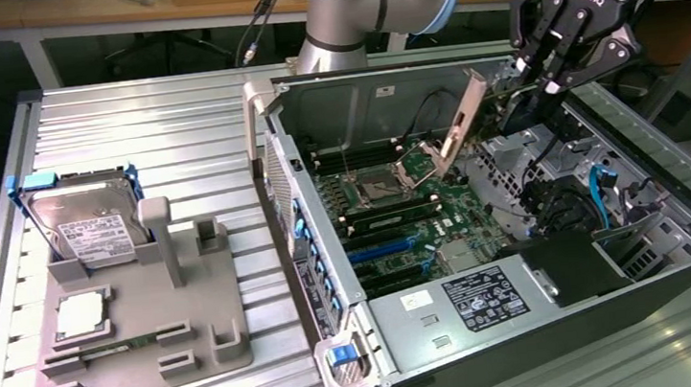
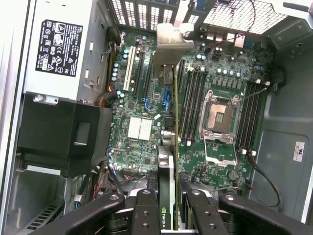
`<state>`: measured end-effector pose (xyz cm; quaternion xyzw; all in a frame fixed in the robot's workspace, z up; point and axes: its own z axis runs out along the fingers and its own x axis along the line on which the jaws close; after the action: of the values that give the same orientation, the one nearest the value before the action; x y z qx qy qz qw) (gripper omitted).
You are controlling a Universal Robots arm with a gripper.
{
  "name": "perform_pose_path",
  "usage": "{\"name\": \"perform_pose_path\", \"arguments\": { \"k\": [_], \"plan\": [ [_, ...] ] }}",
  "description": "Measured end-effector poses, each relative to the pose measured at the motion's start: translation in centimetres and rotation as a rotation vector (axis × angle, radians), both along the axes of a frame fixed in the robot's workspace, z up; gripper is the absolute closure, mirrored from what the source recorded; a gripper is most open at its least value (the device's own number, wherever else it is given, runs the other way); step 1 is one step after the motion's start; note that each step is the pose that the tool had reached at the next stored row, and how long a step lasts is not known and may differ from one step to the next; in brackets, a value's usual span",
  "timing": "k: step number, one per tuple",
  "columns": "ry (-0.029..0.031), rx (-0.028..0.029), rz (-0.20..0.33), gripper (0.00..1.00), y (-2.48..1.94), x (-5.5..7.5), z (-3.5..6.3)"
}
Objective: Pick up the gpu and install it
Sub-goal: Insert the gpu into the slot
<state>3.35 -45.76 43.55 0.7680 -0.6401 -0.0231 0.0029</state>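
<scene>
Fingers [image 2: 146, 210] of the gripper [image 1: 537, 77] clamp the gpu [image 1: 464, 121] edge-on above the open computer case [image 1: 652, 171], its long axis about level over the motherboard [image 2: 146, 103] below.

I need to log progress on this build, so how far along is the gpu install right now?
Done: the gpu is picked up, clamped edge-on in the gripper. In hand: it hangs about level over the open computer case, above the motherboard. Left: it is not yet seated in a slot. The hard drive and CPU chip sit on the grey holder.
</scene>
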Motion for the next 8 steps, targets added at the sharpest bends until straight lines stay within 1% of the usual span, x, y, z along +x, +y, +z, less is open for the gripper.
{"name": "perform_pose_path", "arguments": {
  "k": [8],
  "plan": [
    [0.0000, 0.0000, 0.027, 0.73, 0.00, -0.01, 0.00]
  ]
}}
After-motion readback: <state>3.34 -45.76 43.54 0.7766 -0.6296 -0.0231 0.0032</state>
